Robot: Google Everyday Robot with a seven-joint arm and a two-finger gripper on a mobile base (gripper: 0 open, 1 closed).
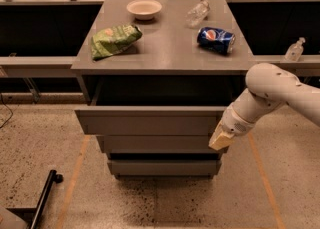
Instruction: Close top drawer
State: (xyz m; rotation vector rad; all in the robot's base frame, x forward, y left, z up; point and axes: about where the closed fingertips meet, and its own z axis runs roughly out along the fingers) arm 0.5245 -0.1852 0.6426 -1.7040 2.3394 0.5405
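Note:
The top drawer is the wide grey one with a plain front panel. It stands pulled out from the grey cabinet, and its dark inside shows. Two slimmer grey drawer fronts sit below it, the middle one slightly out. My gripper comes in from the right on a white arm. Its tan tip is at the right end of the top drawer's front, by the lower right corner.
On the cabinet top lie a green chip bag, a white bowl, a clear plastic bottle and a blue soda can. Another bottle stands on the right ledge. A black base leg is at the lower left.

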